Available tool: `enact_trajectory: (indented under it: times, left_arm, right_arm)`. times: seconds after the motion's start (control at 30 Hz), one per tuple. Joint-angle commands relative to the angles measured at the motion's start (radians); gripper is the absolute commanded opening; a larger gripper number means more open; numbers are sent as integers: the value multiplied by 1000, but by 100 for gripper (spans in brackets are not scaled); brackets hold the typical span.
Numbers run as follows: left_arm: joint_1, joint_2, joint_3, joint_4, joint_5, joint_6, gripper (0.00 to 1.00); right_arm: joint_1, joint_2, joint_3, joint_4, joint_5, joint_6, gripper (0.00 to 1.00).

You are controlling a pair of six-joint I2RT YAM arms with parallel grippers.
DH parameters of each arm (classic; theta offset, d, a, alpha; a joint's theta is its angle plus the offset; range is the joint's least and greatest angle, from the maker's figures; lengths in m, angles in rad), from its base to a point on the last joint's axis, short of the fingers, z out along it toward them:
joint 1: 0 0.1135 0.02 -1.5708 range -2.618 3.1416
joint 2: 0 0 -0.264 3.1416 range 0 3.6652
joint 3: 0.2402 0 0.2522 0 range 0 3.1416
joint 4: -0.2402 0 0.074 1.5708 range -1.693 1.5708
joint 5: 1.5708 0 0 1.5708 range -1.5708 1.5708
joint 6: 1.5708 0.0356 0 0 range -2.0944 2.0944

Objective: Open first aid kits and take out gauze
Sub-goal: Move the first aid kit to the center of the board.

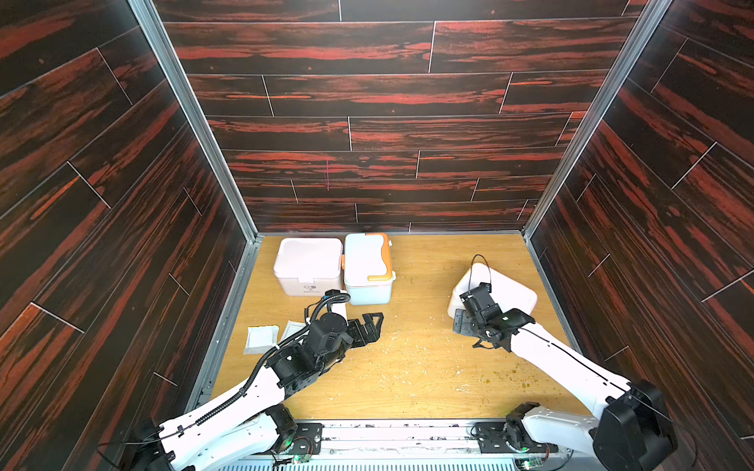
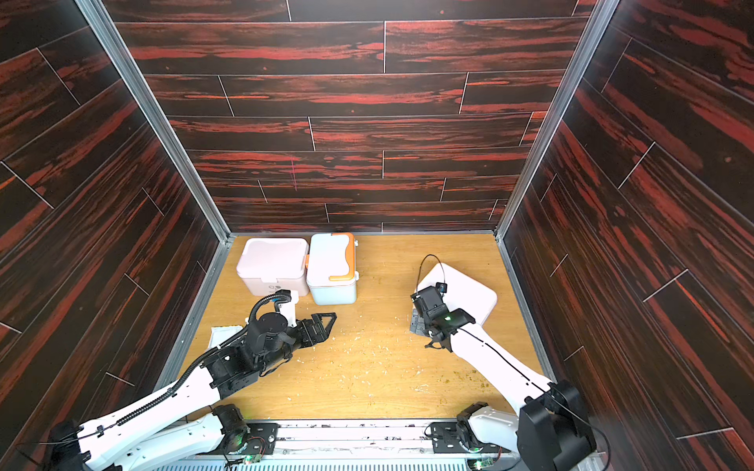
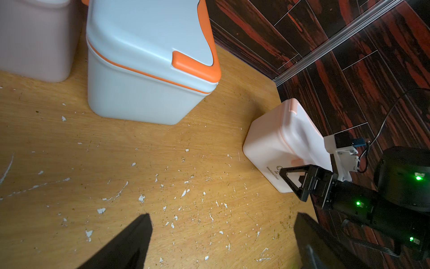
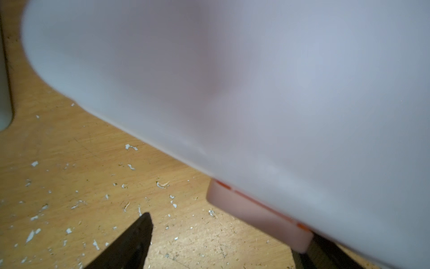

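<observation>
Both black grippers stand with their jaws wide apart and carry nothing. Nearest to the front edge lie two flat white square gauze packets (image 1: 261, 339), on the table beside the left arm (image 1: 228, 403) and outside every box. A little further in, the left gripper (image 1: 373, 326) hovers over bare wood. The right gripper (image 4: 230, 230) is at the front of a pinkish-white plastic box (image 1: 506, 293) with rounded corners, which stands closed and turned at an angle near the right wall. Its small pink latch tab (image 4: 256, 214) sits between the two fingers, close to one of them. The step in hand, I judge, is to open this lid. It is better to hook a fingertip under the lower edge of the tab and lift slowly, because the box looks light and may slide or tip. The free left gripper could steady its body. At the back, a second pinkish-white lidded box (image 1: 308, 265) and a pale blue-white box (image 1: 367, 265) with an orange handle stand closed, side by side. The light wooden tabletop (image 1: 428, 379) looks smooth and is strewn with white flakes (image 3: 139, 198) and greenish crumbs. Dark red-black wood-pattern panels (image 1: 387, 102) close it on three sides, with grey metal corner posts (image 1: 191, 122).
</observation>
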Motion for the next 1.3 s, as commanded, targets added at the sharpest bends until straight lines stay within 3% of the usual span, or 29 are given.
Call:
enact_trajectory:
  times: [0.0, 0.23, 0.57, 0.8, 1.03, 1.27]
  left_arm:
    - [4, 4, 21, 17, 5, 12, 100]
    - [8, 11, 25, 17, 11, 22, 100]
    - [11, 19, 32, 28, 26, 20, 100]
    - [13, 65, 119, -19, -7, 65, 100]
    - [24, 144, 256, -92, -123, 186, 100]
    - [68, 230, 352, -37, -134, 260, 100]
  right_arm:
    - [-63, -47, -31, 34, -47, -7, 93]
    - [-135, 2, -23, 132, -105, 25, 91]
    - [-243, 234, 136, 256, -102, 71, 89]
    - [-280, 365, 232, 315, -240, 65, 88]
    - [-266, 226, 156, 314, -454, 44, 89]
    - [-250, -2, 27, 279, -621, 19, 92]
